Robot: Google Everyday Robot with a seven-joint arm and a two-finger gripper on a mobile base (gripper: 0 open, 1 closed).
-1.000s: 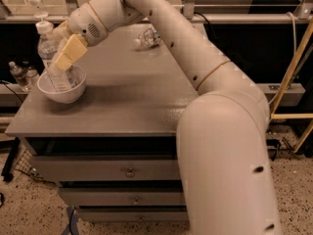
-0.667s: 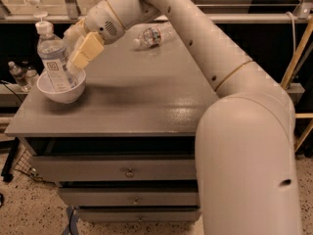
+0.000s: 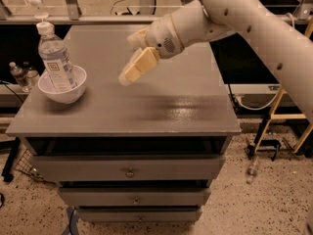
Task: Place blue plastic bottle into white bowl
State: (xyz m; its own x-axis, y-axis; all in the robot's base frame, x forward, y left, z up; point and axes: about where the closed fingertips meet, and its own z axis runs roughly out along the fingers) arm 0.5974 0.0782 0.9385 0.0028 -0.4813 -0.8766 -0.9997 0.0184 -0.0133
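Your tall, clear bluish plastic bottle (image 3: 55, 60) with the white cap is standing in the round, plain white bowl (image 3: 69, 95) near the left edge of the grey counter (image 3: 161, 106). Its base is sitting down inside and its body is leaning a little toward the rim. That is where the risk is lying: the bottle is rising well above the bowl, so a knock to the counter or a low sweep of the white arm (image 3: 254, 18) could be tipping it, and the light bowl with it, over that left edge.

The tan-padded tool (image 3: 136, 67) is hovering over the middle of the counter, well apart from both, holding nothing. It is fully open. Nothing is standing between tool and bowl.

Beyond the left edge a couple of small bottles (image 3: 22, 75) are sitting lower down, and one clear bottle (image 3: 251, 170) is lying on the speckled floor at the right.
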